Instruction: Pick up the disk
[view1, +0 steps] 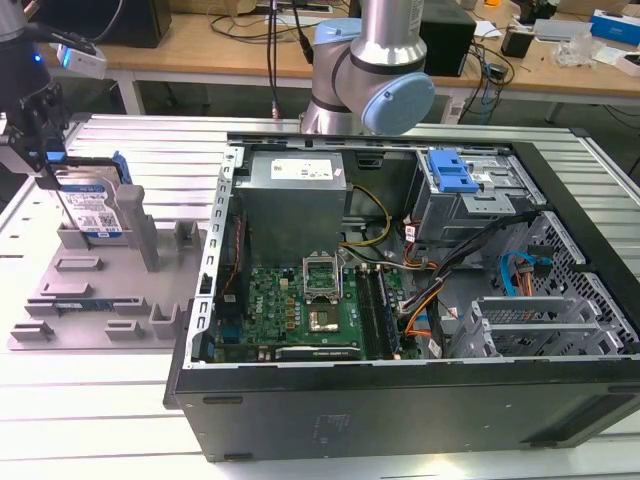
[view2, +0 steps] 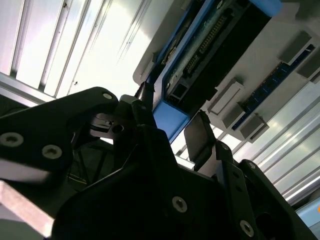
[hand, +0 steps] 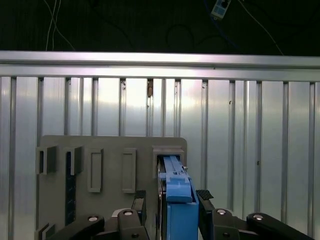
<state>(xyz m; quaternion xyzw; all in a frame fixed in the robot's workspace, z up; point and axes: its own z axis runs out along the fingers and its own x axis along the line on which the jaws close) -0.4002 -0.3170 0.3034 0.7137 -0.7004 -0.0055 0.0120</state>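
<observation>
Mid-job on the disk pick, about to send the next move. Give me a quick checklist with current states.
1. Disk upright in the holder tray: ok.
2. Gripper straddling the disk's upper edge, as the first wrist view shows: ok.
3. Gripper shut on the disk: not ok, it is open, with a gap beside the disk.
4. Disk out of its slot: not ok, it sits in the tray.
5. Computer case apart from the disk: ok.
6. Disk centred in the gripper: cannot tell.

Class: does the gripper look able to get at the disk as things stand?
Probably yes: the gripper hangs directly over the disk, upright in the grey holder, with nothing between them.
</observation>
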